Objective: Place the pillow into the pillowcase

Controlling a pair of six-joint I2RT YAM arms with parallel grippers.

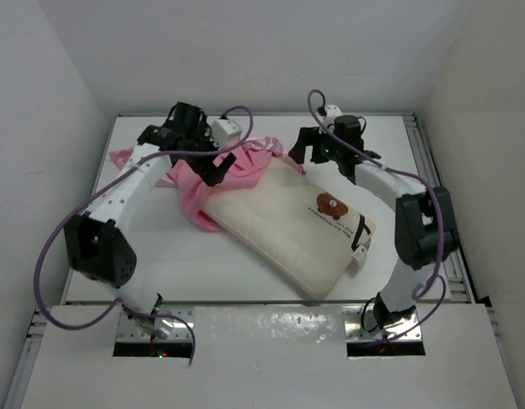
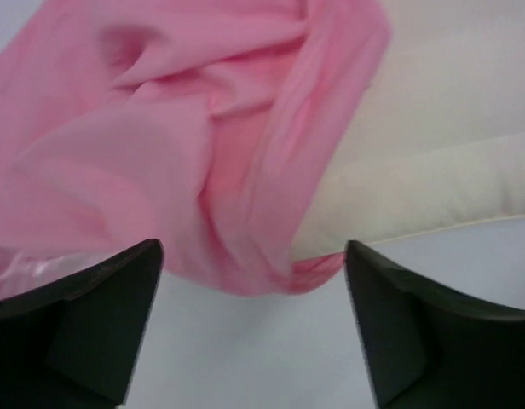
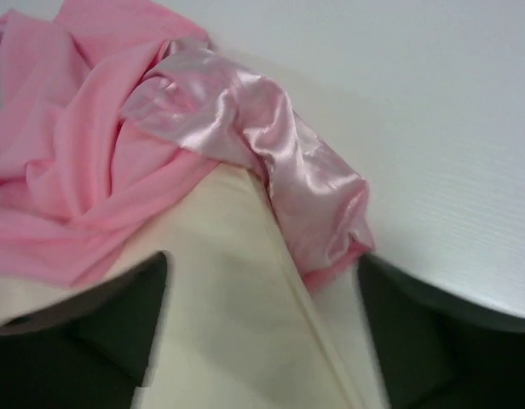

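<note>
The cream pillow (image 1: 288, 226) lies slantwise on the table, its bear patch (image 1: 331, 205) facing up. The pink pillowcase (image 1: 220, 175) is bunched over the pillow's far left end. My left gripper (image 1: 211, 166) hovers over that bunch. In the left wrist view it (image 2: 252, 249) is open, the pillowcase (image 2: 160, 136) hem and pillow (image 2: 441, 170) lying just beyond the fingertips. My right gripper (image 1: 307, 149) hangs at the pillow's far corner. It (image 3: 262, 260) is open too, straddling the pillow (image 3: 237, 324) edge, with a shiny fold of pillowcase (image 3: 288, 170) ahead.
The white table (image 1: 203, 264) is boxed in by white walls on three sides. A metal rail (image 1: 429, 170) runs along its right edge. Purple cables (image 1: 54, 239) loop off both arms.
</note>
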